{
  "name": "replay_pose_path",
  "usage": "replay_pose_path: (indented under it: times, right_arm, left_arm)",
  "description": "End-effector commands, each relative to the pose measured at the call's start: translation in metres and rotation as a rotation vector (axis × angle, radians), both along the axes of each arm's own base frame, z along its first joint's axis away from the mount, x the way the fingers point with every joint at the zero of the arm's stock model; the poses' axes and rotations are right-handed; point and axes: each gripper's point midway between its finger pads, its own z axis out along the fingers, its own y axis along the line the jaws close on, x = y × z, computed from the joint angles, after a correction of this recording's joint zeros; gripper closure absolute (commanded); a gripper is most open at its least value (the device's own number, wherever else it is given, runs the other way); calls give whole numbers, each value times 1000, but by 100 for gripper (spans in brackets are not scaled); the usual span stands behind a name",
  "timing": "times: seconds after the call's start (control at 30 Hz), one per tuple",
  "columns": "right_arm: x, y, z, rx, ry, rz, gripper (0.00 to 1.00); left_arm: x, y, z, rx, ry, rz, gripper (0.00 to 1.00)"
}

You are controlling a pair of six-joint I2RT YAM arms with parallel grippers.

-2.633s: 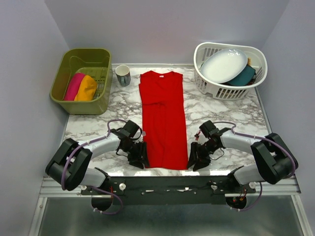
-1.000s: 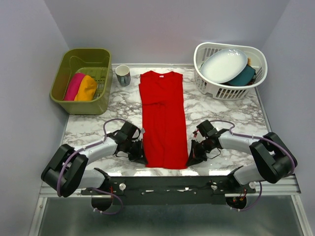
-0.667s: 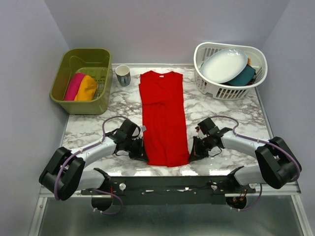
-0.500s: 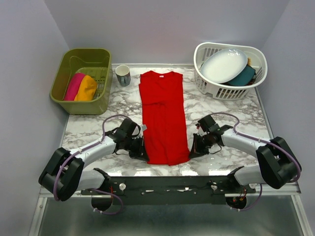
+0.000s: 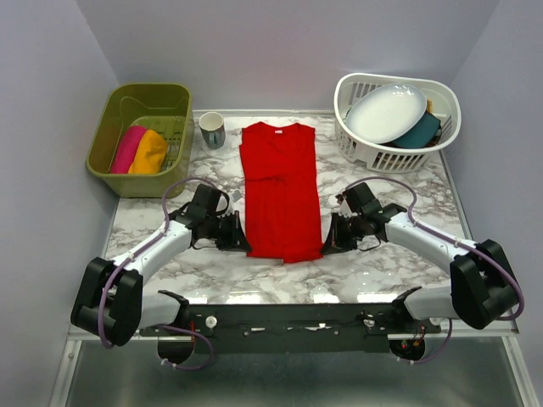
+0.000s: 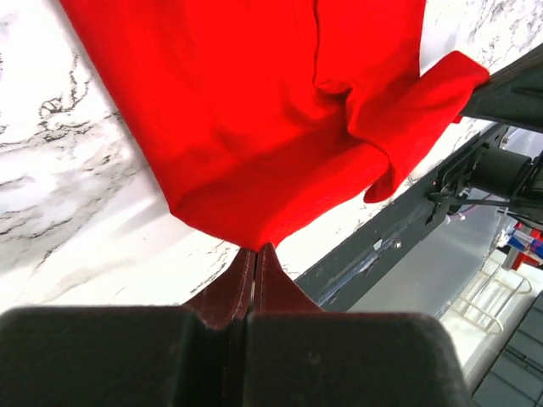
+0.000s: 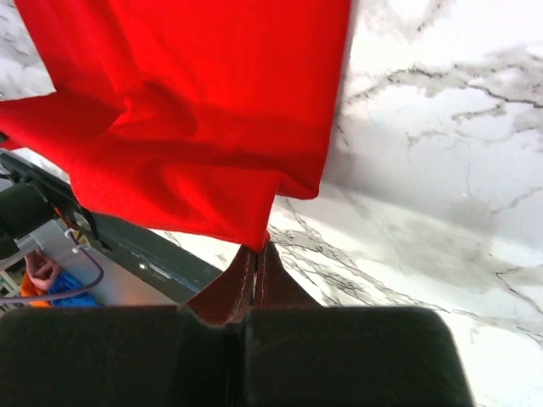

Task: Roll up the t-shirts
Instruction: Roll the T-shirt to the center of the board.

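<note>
A long red t-shirt (image 5: 280, 186) lies folded narrow down the middle of the marble table (image 5: 399, 191), collar at the far end. Its near hem is lifted and doubled back over the cloth. My left gripper (image 5: 243, 243) is shut on the hem's left corner (image 6: 254, 233). My right gripper (image 5: 326, 243) is shut on the hem's right corner (image 7: 259, 229). In both wrist views the red cloth (image 6: 254, 110) (image 7: 187, 119) hangs in folds from the closed fingertips above the table. A rolled magenta t-shirt (image 5: 127, 148) and a rolled orange t-shirt (image 5: 149, 153) lie in the green bin (image 5: 144, 100).
A small mug (image 5: 211, 130) stands beside the shirt's collar at the back left. A white basket (image 5: 390, 153) at the back right holds a white oval plate (image 5: 387, 111) and a teal item (image 5: 419, 131). The dark rail (image 5: 288, 318) runs along the near edge.
Both grippers, shut on the hem corners, have carried the near hem away from the table's near edge toward the collar, shortening the flat part of the red shirt.
</note>
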Motion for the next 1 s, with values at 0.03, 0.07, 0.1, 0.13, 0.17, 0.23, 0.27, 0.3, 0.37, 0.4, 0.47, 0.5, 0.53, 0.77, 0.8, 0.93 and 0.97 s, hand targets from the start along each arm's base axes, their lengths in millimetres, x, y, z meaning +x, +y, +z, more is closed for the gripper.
replay_pose_path:
  times: [0.03, 0.07, 0.1, 0.13, 0.17, 0.23, 0.27, 0.3, 0.37, 0.4, 0.47, 0.5, 0.53, 0.77, 0.8, 0.93, 0.97]
  right_arm:
    - [27, 5, 12, 21, -71, -26, 100]
    - [29, 7, 12, 24, -75, -27, 99]
    - [33, 8, 13, 28, -87, -27, 100]
    - [37, 10, 13, 34, -96, -26, 100]
    - [40, 11, 12, 33, -97, -24, 100]
    - [44, 12, 10, 30, -101, -20, 100]
    - [45, 12, 6, 20, -93, -17, 100]
    - [48, 13, 6, 19, -101, -15, 99]
    - [51, 13, 2, 12, -104, -14, 100]
    - [53, 12, -1, 5, -103, -15, 99]
    - [57, 12, -3, -2, -116, -17, 99]
    - [57, 11, -6, -10, -113, -16, 100]
    - [61, 11, -6, -10, -125, -18, 100]
    - [73, 13, -11, -23, -145, -1, 100]
    - [74, 14, -11, -25, -147, 2, 100]
    - [77, 15, -16, -27, -143, 8, 100]
    - [77, 16, -16, -27, -141, 6, 100]
  left_arm:
    - [16, 7, 2, 31, -48, 18, 100]
    - [19, 8, 2, 32, -50, 25, 100]
    - [22, 11, 0, 38, -49, 40, 100]
    - [24, 13, -1, 44, -49, 48, 100]
    - [26, 15, -3, 52, -49, 55, 100]
    - [31, 20, -7, 71, -58, 72, 100]
    - [33, 22, -8, 79, -60, 80, 100]
    - [35, 24, -11, 93, -61, 89, 100]
    - [40, 25, -12, 94, -77, 97, 100]
    - [42, 26, -13, 96, -80, 100, 100]
    - [49, 28, -13, 108, -102, 114, 100]
    - [52, 29, -14, 114, -110, 116, 100]
    - [54, 30, -15, 119, -116, 121, 100]
    - [64, 35, -23, 142, -126, 143, 99]
    - [64, 36, -25, 148, -120, 144, 99]
    - [68, 37, -27, 161, -116, 152, 96]
    - [69, 38, -27, 165, -120, 153, 93]
